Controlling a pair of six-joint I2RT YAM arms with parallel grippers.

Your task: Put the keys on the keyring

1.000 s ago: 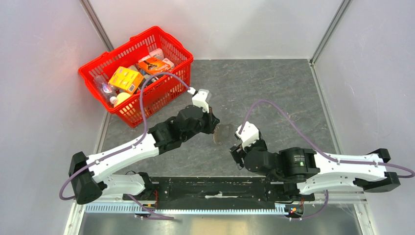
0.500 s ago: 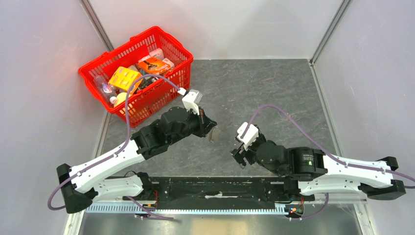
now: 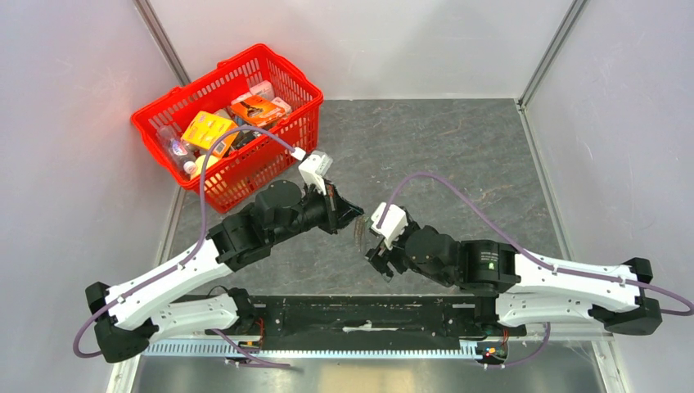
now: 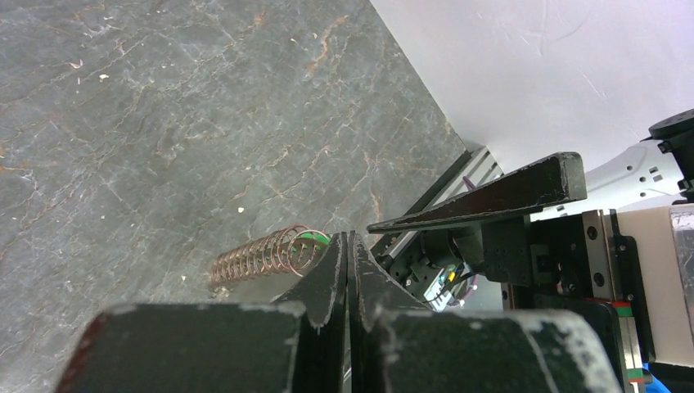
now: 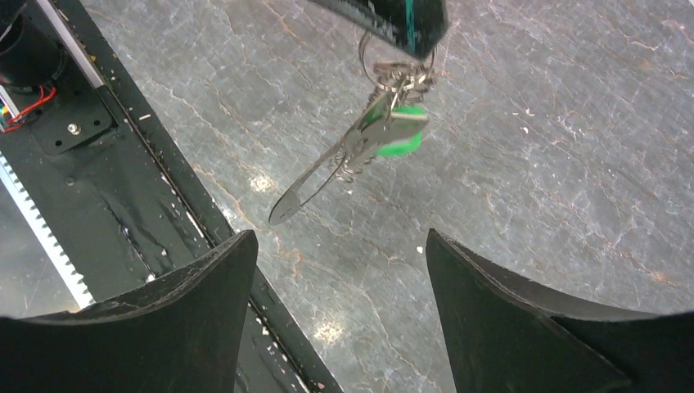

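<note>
The left claw (image 4: 348, 250) was seen pressed shut, its fingers meeting with no gap. The keyring (image 4: 258, 258) was held by its top end in that pinch, clear of the tabletop (image 3: 458, 155). Just below the left claw, the green-headed key (image 5: 401, 135) was found hanging against the keyring and touching it. Whether it had been fully threaded on could not be told, as the wires bunched there were too fine to be read.

In the right wrist view the keyring's long axis was seen to slant. From the left claw it ran downward and out toward the side of the arm bases, its free lower end being the point farthest from the left claw. The right claw (image 5: 337, 239) was held wide, with nothing between its fingers, near the left claw on that same base side. The bunch lay ahead of it, roughly in line with the gap, and well apart from either finger.

The right arm was judged the one free to act. An approach toward the left claw would be needed, with the jaws turned across the slanted axis rather than along it. Otherwise the dangling end might be knocked aside and set swinging.
</note>
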